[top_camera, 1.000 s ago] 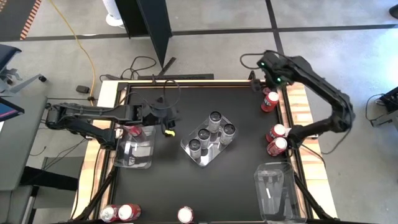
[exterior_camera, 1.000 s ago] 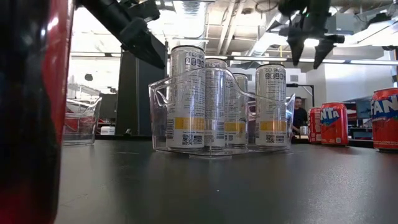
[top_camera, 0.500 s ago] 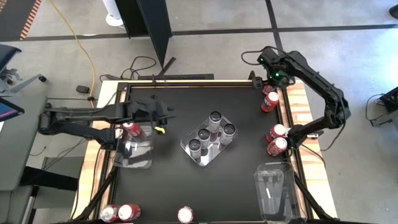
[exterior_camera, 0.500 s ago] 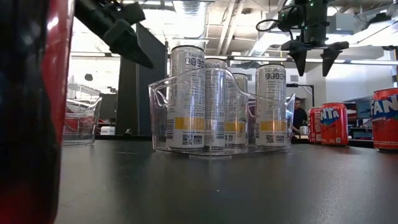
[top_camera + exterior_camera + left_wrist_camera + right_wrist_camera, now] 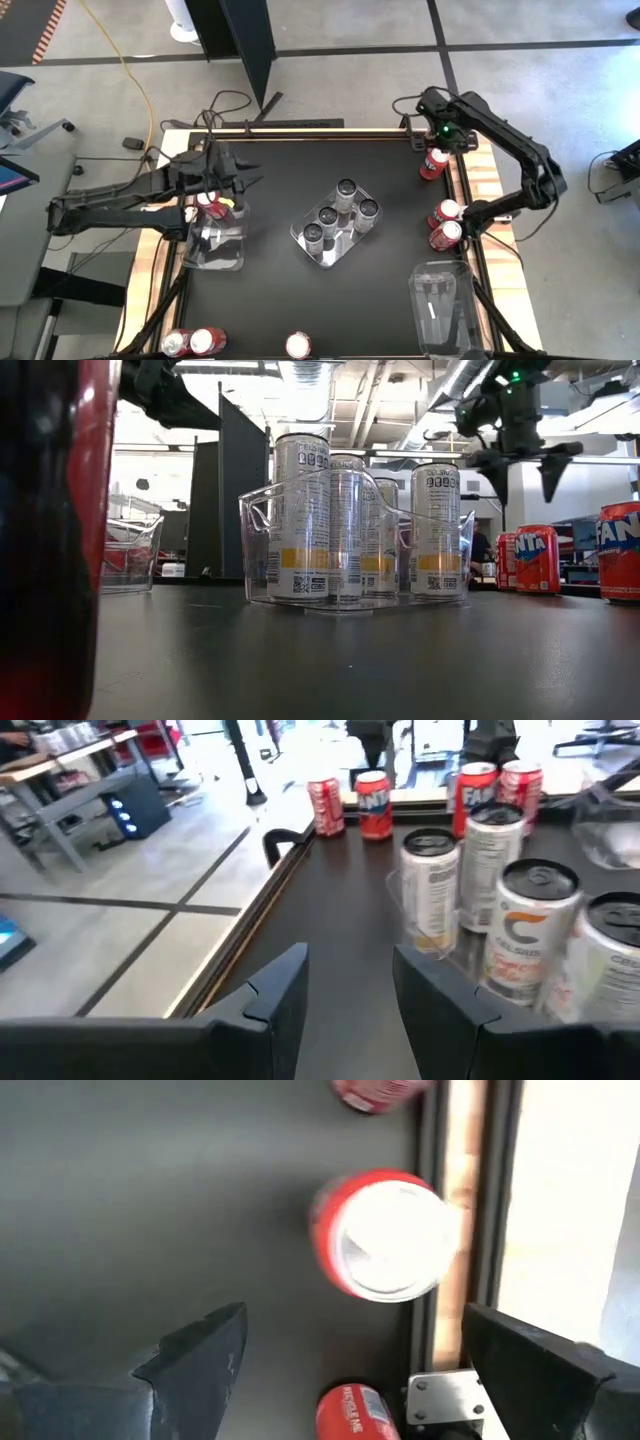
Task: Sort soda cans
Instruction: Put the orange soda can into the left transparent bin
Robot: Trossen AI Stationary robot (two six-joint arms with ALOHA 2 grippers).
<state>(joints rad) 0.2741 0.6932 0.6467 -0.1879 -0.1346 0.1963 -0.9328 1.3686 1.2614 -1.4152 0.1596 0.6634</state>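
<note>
4 grey cans in centre tray, 8 red cans visible, right gripper wide open above one, left gripper part-open, empty.

Four cans stand in the centre tray; another tray lies left.

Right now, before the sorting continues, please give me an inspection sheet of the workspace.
Surface: black table, wooden edges.
Job's things: four silver cans in the centre tray; one red can in the left tray; red cans along the right edge, two at the far right corner, three at the near edge.
Clutter: empty tray, near right.
Grippers: left gripper empty, over the left tray; right gripper open above the corner cans.
Cables: yellow cable on the floor; black cables behind the table.
Surroundings: dark panel; person in the low view.
</note>
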